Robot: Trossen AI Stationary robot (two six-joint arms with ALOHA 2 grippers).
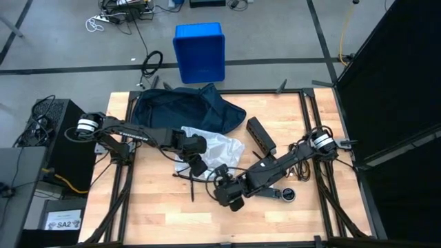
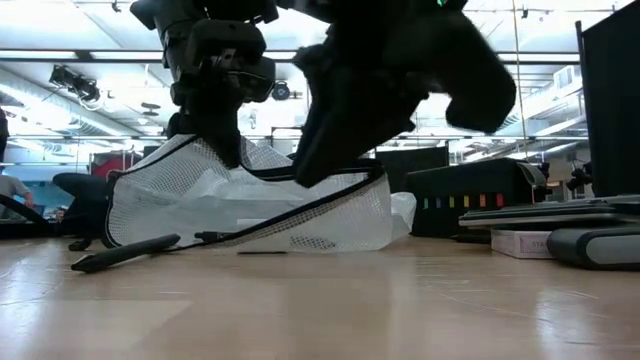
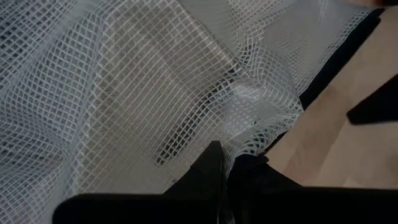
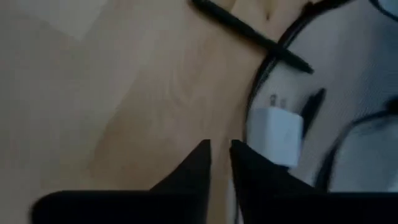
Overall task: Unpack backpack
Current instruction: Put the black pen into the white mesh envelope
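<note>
Risked dragging the white mesh pouch point(image 1: 210, 148) sideways across the wooden table point(image 1: 324, 213) and spilling the white charger block point(image 4: 275, 134) seen through its wall, judging by how little netting was pinched. Risked also a clash of the 2 arms, crowded close over the pouch. Clamped shut, left gripper point(image 3: 225, 163), on a fold of the mesh. Stood only slightly parted, right gripper point(image 4: 221, 149), over bare wood just beside the pouch's dark edge, holding nothing. Lay slumped at the table's far edge, the backpack point(image 1: 180, 109), behind the pouch.
</note>
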